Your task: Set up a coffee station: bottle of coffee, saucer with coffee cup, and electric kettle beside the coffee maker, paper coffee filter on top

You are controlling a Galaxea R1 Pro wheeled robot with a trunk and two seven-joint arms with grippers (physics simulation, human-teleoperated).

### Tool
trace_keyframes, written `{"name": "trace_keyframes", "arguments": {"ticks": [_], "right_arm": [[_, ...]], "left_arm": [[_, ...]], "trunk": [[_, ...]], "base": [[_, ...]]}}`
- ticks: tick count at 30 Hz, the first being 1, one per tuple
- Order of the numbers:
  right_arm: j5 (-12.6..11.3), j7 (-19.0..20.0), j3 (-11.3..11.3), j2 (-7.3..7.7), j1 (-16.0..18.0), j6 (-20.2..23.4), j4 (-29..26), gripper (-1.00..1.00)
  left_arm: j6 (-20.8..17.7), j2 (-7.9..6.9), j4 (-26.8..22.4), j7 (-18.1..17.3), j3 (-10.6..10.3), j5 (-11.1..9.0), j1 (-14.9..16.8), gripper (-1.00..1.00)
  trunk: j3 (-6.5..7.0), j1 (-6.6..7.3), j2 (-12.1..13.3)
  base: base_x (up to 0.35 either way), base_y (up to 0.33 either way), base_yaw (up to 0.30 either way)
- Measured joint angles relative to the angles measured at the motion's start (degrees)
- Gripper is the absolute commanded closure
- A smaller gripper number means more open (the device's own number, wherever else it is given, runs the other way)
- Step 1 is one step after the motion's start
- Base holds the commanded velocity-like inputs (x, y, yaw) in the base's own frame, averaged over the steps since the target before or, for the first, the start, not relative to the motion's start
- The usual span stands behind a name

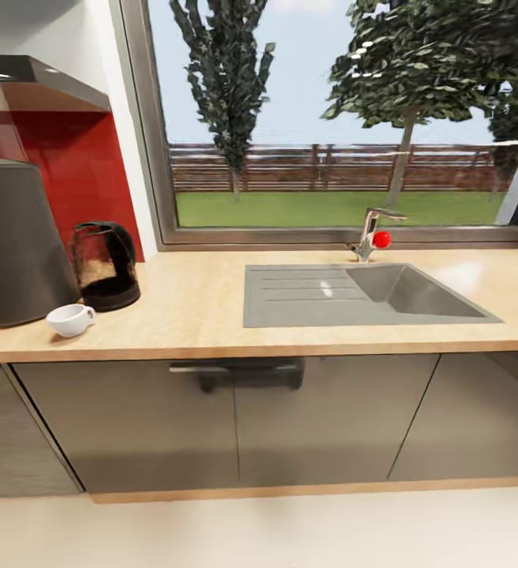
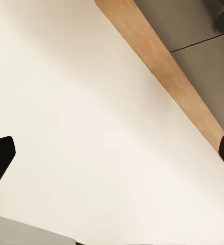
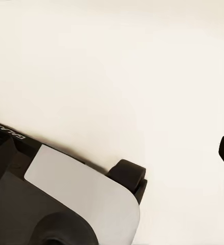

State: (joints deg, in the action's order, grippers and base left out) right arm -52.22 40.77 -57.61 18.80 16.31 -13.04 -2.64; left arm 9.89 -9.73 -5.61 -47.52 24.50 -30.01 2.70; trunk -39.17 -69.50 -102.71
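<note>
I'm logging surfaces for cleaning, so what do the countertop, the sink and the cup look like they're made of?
The kitchen countertop: light wood, matte, visible grain. The sink: grey, dull sheen, probably metal or composite. The coffee cup: glossy white, likely ceramic.

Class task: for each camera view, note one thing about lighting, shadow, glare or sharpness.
Head view: bright glare patch on the countertop right of the sink; the cup casts a soft shadow. Left wrist view: evenly lit pale floor, no sharp shadows. Right wrist view: washed-out floor, nearly featureless.
</note>
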Motion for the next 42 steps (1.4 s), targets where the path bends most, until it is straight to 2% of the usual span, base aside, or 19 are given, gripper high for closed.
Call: {"name": "trace_keyframes", "arguments": {"ticks": [20,28,42], "right_arm": [[0.0,-0.1,0.0,0.00,0.0,0.0,0.0,-1.00],[0.0,0.0,0.1,0.00,0.0,0.0,0.0,-1.00],[0.0,0.0,0.0,0.00,0.0,0.0,0.0,-1.00]], "left_arm": [[0.0,0.00,0.0,0.0,0.0,0.0,0.0,-1.00],[-0.1,0.01,-0.1,-0.1,-0.1,0.1,0.0,-1.00],[-0.1,0.00,0.0,0.0,0.0,0.1,0.0,-1.00]], "trunk": [[0.00,0.00,0.0],[-0.01,0.00,0.0],[-0.01,0.00,0.0]], "base": [[0.000,0.000,-0.289],[0.000,-0.191,-0.119],[0.000,-0.015,-0.270]]}}
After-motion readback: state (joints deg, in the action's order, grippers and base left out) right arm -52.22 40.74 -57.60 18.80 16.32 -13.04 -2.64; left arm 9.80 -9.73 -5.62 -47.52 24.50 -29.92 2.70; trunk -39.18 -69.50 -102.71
